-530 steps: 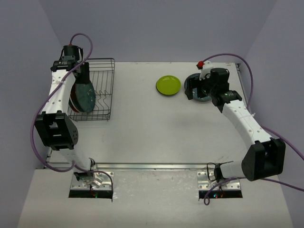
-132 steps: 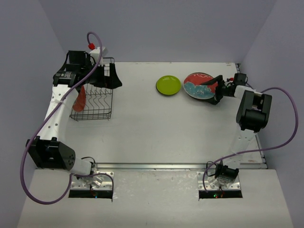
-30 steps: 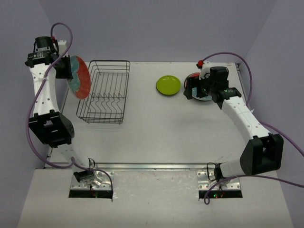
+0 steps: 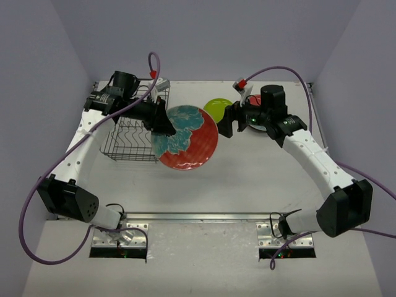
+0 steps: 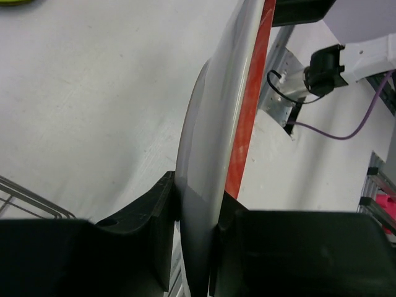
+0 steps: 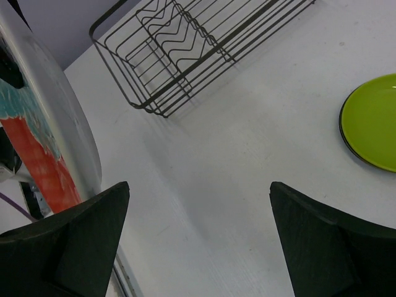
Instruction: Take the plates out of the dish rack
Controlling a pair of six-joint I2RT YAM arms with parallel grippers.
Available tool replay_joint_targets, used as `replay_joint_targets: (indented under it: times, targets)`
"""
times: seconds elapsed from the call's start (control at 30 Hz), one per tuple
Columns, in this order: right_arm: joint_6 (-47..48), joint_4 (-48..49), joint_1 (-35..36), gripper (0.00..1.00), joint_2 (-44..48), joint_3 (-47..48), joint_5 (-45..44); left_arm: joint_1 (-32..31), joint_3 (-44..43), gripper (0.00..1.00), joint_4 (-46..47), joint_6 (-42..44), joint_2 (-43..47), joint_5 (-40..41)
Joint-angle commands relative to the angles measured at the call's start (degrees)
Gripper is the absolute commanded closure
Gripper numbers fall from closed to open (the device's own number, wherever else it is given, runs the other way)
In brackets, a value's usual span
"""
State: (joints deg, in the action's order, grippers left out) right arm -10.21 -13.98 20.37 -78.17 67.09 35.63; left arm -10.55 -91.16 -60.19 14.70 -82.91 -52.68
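My left gripper is shut on the rim of a large red plate with a teal flower design and holds it above the table, right of the dish rack. In the left wrist view the plate is edge-on between my fingers. The black wire rack holds no plates, and it also shows in the right wrist view. My right gripper is open and empty, close to the held plate's right edge. The lime-green plate lies flat behind it.
Another plate lies under my right arm, mostly hidden. Purple walls close in the table on three sides. The metal rail runs along the near edge.
My left arm has swung the red plate from left of the rack over to the table's middle. My right gripper has moved left, off the plate at the right, toward the held plate.
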Motion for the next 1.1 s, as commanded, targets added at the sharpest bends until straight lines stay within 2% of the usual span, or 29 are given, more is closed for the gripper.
replay_joint_targets:
  times: [0.0, 0.03, 0.07, 0.13, 0.2, 0.37, 0.43, 0.67, 0.8, 0.87, 0.93, 1.07]
  targets:
    - [1.0, 0.8, 5.4, 0.18, -2.2, 4.1, 3.0, -1.4, -2.1, 1.0, 6.5, -0.4, -0.2, -6.2]
    - [1.1, 0.0, 5.9, 0.29, -2.9, 4.6, 3.6, -1.5, -2.2, 1.0, 6.3, -0.2, -0.6, -6.3]
    - [1.1, -0.4, 6.1, 0.35, -3.4, 4.7, 3.8, -1.5, -2.2, 1.0, 6.2, -0.1, -0.8, -6.4]
    - [0.8, -1.0, 6.3, 0.38, -3.9, 4.7, 5.7, -1.5, -1.9, 1.0, 6.1, 0.1, -1.2, -6.4]
    - [0.9, -0.9, 6.4, 0.36, -3.4, 4.1, 5.5, -1.5, -1.5, 1.0, 6.1, 0.4, -1.4, -6.2]
    - [1.8, -0.1, 5.9, 0.32, -0.7, 1.8, -4.0, -1.5, -1.2, 1.0, 6.4, 0.7, -0.7, -4.6]
    - [0.7, -0.1, 4.3, 0.31, -0.2, 2.0, -4.3, -1.5, 0.0, 1.0, 6.3, 1.2, -0.1, -3.8]
    - [-6.8, -0.1, -7.7, 0.3, -2.6, 7.1, 11.5, -1.5, 5.0, 1.0, 7.5, 2.3, 3.0, -2.8]
    - [-7.5, 1.7, -8.0, 0.29, -3.0, 5.6, 24.0, -1.5, 5.0, 1.0, 7.5, 2.6, 2.9, -3.2]
    - [-8.8, 3.3, -7.7, 0.27, -3.1, 4.5, 27.5, -1.5, 4.7, 1.0, 7.5, 2.7, 2.7, -3.5]
    - [-6.7, 1.5, -5.8, 0.25, -3.3, 3.8, 28.4, -1.5, 4.4, 1.0, 7.2, 3.1, 2.1, -4.2]
    - [-1.0, -3.1, -0.4, 0.23, -3.4, 3.6, 24.8, -1.5, 3.8, 1.0, 6.1, 4.6, 1.1, -5.9]
